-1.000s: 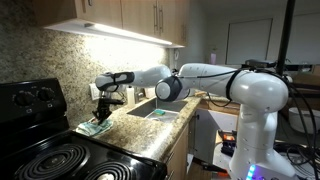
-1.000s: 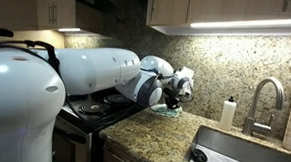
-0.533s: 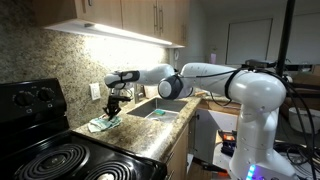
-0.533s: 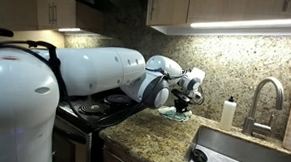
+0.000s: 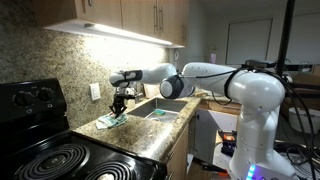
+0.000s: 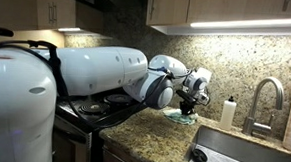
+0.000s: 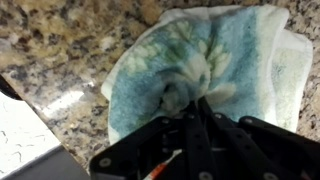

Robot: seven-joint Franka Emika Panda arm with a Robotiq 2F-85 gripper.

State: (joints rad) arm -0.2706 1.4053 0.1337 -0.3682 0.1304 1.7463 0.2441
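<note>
A teal and white patterned cloth (image 7: 215, 55) lies bunched on the speckled granite counter (image 7: 60, 50). My gripper (image 7: 190, 104) is shut, its fingertips pinching a fold near the cloth's middle. In both exterior views the gripper (image 5: 119, 105) (image 6: 193, 101) points down at the counter by the backsplash. The cloth (image 5: 110, 121) (image 6: 182, 117) spreads out under it, between the stove and the sink.
A black stove (image 5: 50, 158) with coil burners sits at one end of the counter. At the other end are the steel sink (image 6: 244, 156), its faucet (image 6: 266, 97) and a small white bottle (image 6: 227, 113). Wall cabinets hang overhead.
The gripper has slid along the counter, away from the stove and toward the sink, dragging the cloth with it. It has stayed shut on the cloth.
</note>
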